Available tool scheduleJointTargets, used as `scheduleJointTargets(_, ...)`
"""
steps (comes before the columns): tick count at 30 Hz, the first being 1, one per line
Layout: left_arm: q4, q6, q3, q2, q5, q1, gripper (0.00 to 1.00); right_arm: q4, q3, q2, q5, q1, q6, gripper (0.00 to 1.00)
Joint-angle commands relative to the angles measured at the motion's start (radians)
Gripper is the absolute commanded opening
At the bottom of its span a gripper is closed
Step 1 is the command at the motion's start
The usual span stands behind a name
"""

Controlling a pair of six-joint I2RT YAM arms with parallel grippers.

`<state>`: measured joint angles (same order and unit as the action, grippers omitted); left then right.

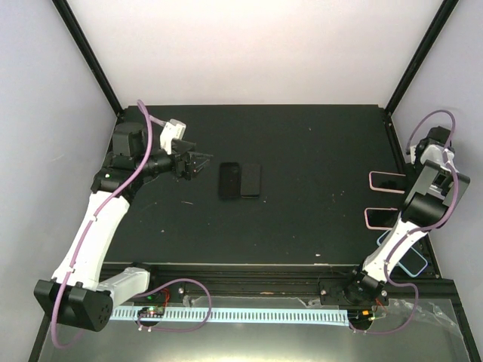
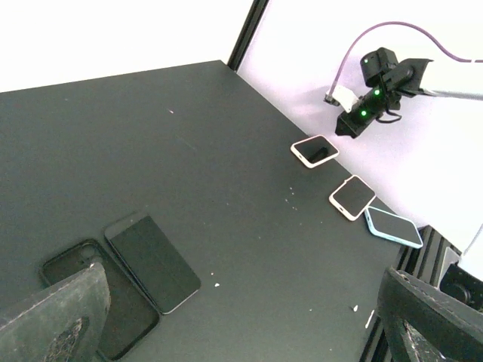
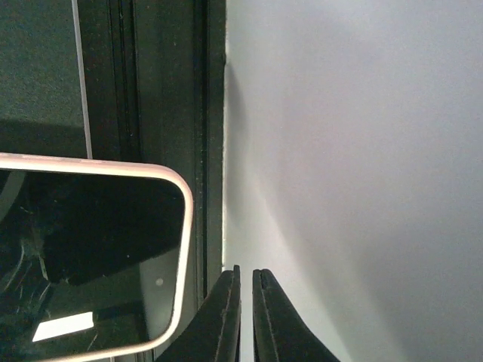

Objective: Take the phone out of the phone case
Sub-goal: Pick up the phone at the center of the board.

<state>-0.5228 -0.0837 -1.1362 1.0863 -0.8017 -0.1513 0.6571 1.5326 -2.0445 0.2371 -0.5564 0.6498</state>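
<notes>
An empty black phone case point(image 1: 229, 180) lies flat in the middle of the black table, with a dark phone point(image 1: 250, 179) flat beside it on the right, touching or nearly so. In the left wrist view the case point(image 2: 98, 305) sits at the lower left and the phone point(image 2: 151, 260) just beyond it. My left gripper point(image 1: 195, 162) hovers left of the case, open and empty, with its fingers point(image 2: 53, 320) spread wide. My right gripper point(image 1: 416, 153) is at the far right edge by the wall, with its jaws together and holding nothing point(image 3: 246, 283).
Two phones in pink cases point(image 1: 386, 181) point(image 1: 381, 217) and a light blue one point(image 1: 411, 260) lie along the table's right edge. They also show in the left wrist view point(image 2: 315, 150) point(image 2: 352, 197) point(image 2: 394, 226). A pink-cased phone point(image 3: 83, 256) lies beside the right fingers. Black frame posts stand at the back corners.
</notes>
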Motion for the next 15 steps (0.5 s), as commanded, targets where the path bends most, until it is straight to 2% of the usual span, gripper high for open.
scheduleJointTargets(1,0.024,-0.012,0.002,-0.025,-0.012,0.007,0.99,-0.021,0.003,-0.05,0.007,-0.004,0.008,0.08)
scheduleJointTargets(9,0.033,-0.024,0.008,-0.022,-0.018,0.007,0.99,-0.031,-0.018,-0.069,-0.03,-0.004,0.013,0.05)
scheduleJointTargets(15,0.035,-0.026,0.01,-0.026,-0.017,0.006,0.99,0.017,-0.015,-0.079,-0.133,-0.004,0.016,0.04)
